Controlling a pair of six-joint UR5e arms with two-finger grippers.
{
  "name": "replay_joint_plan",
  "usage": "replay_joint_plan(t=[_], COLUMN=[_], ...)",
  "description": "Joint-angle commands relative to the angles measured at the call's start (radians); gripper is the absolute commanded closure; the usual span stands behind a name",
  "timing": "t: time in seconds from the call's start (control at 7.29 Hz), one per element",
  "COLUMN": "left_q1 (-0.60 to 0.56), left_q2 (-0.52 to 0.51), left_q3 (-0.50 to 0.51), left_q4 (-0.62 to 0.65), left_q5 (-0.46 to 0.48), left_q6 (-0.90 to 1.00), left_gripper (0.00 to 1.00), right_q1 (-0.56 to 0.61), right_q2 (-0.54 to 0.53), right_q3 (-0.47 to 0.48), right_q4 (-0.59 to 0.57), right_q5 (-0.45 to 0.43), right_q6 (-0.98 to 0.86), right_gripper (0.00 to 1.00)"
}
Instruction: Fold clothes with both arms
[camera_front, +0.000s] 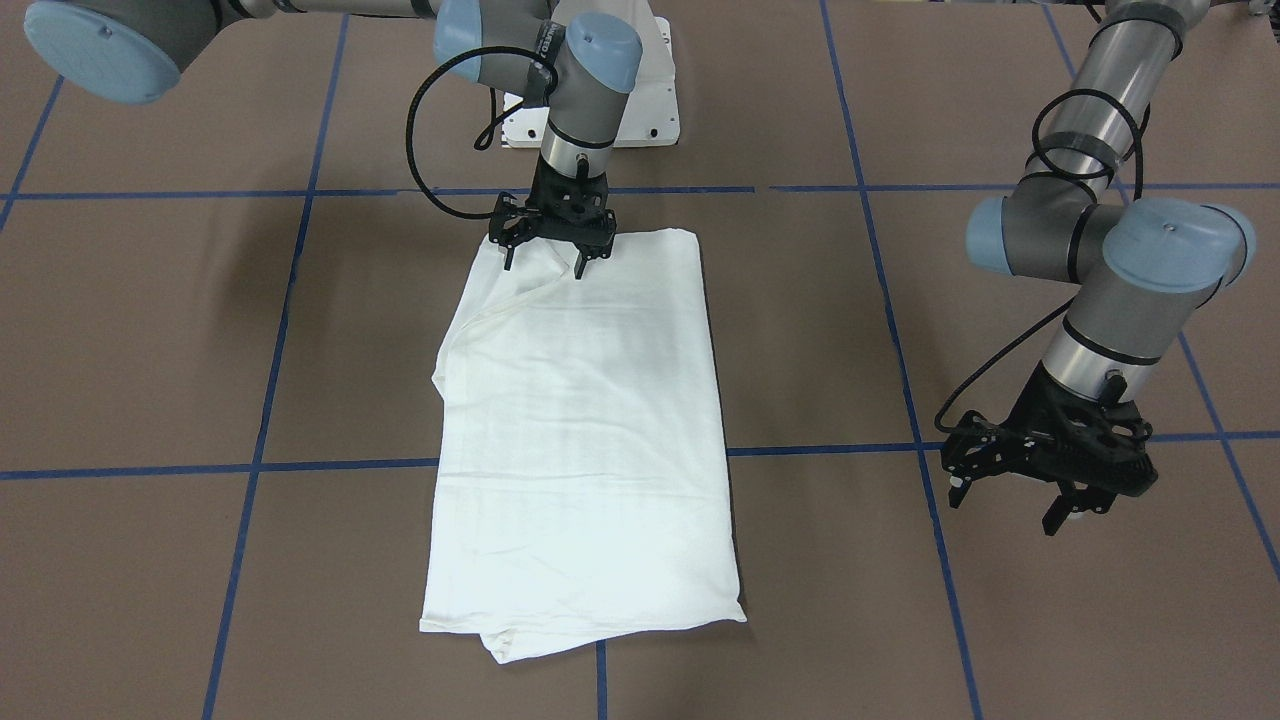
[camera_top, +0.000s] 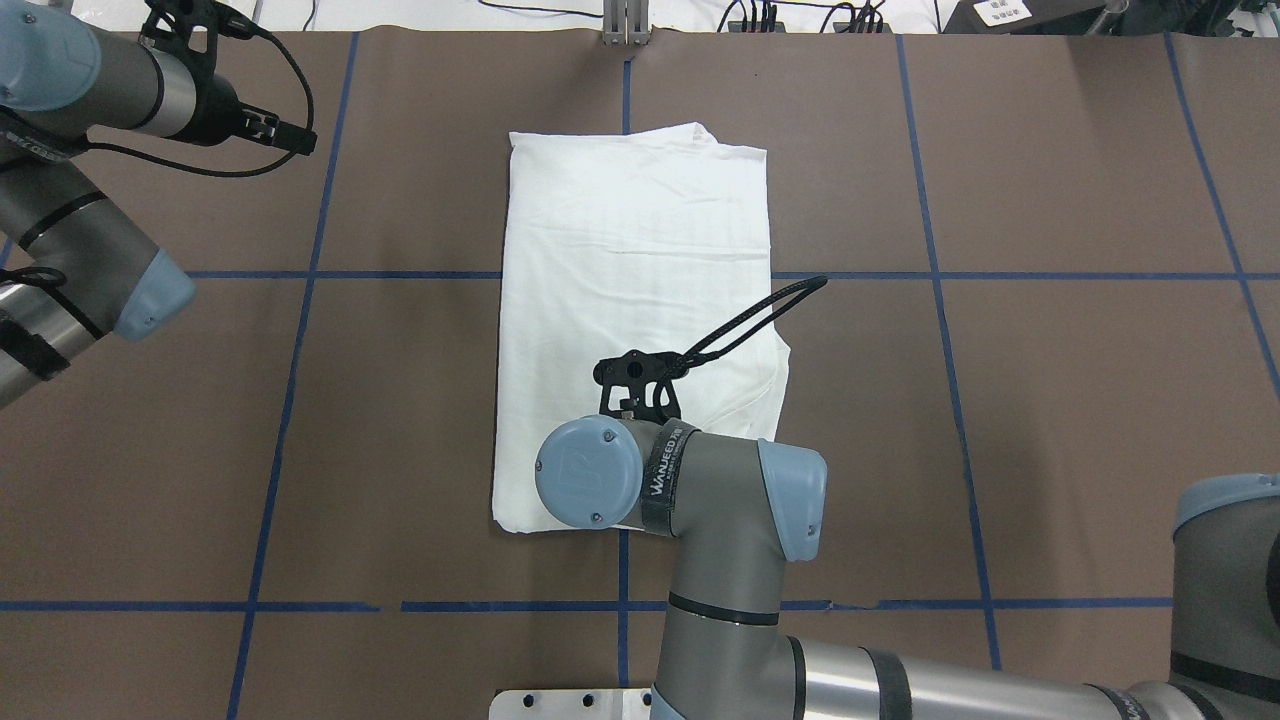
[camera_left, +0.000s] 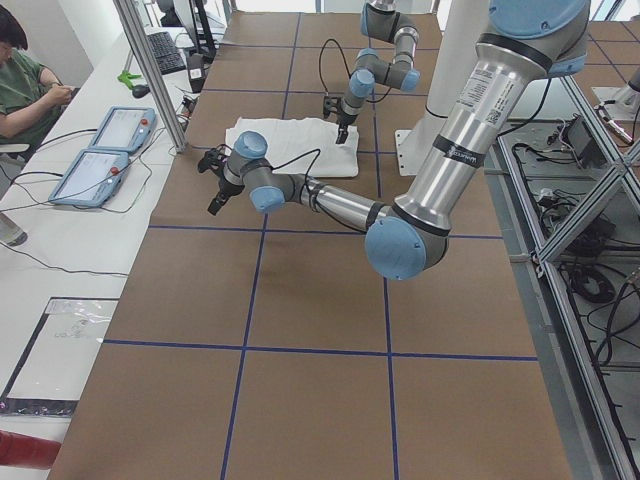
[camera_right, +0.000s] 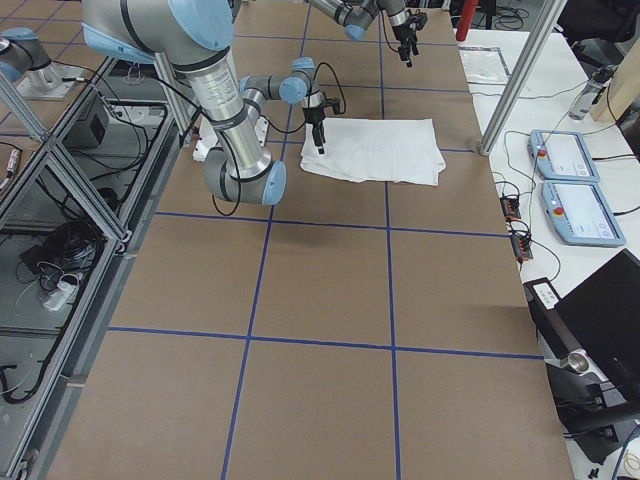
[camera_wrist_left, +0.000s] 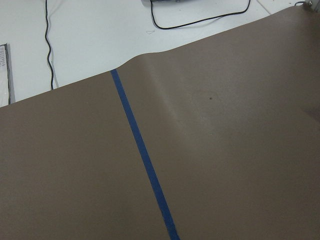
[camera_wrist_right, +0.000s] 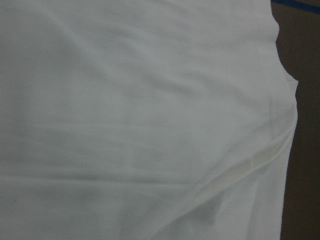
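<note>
Holds the right gripper (camera_front: 545, 262) straight down, fingers apart, tips at the folded shirt (camera_front: 585, 440) just beneath. Hangs the left gripper (camera_front: 1003, 510) tilted, fingers apart, over the table (camera_front: 150, 350), shirt well aside.

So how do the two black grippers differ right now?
The right black two-finger gripper points straight down at the robot-side edge of the white long-sleeved T-shirt. The left black two-finger gripper hangs tilted over the brown table, beside the shirt. The right wrist view shows mostly white fabric, and the left wrist view shows table and blue tape line. Both are open, holding nothing.
</note>
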Motion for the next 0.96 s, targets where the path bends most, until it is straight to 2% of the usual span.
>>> replay_joint_plan(t=[0.0, 0.27, 0.41, 0.69, 0.82], left_q1=[0.0, 0.0, 0.0, 0.0, 0.0], left_q2=[0.0, 0.0, 0.0, 0.0, 0.0], left_q3=[0.0, -0.002, 0.0, -0.002, -0.002], left_q4=[0.0, 0.0, 0.0, 0.0, 0.0], left_q5=[0.0, 0.0, 0.0, 0.0, 0.0], left_q6=[0.0, 0.0, 0.0, 0.0, 0.0], left_gripper=[0.0, 0.0, 0.0, 0.0, 0.0], right_q1=[-0.012, -0.011, -0.009, -0.026, -0.032], right_q2=[0.0, -0.005, -0.037, -0.191, -0.246], right_q3=[-0.001, 0.028, 0.078, 0.271, 0.325], right_q4=[-0.066, -0.2, -0.255, -0.346, -0.353], right_q5=[0.0, 0.003, 0.006, 0.003, 0.001], right_q6=[0.0, -0.018, -0.02, -0.035, -0.035], right_gripper=[0.0, 0.0, 0.0, 0.0, 0.0])
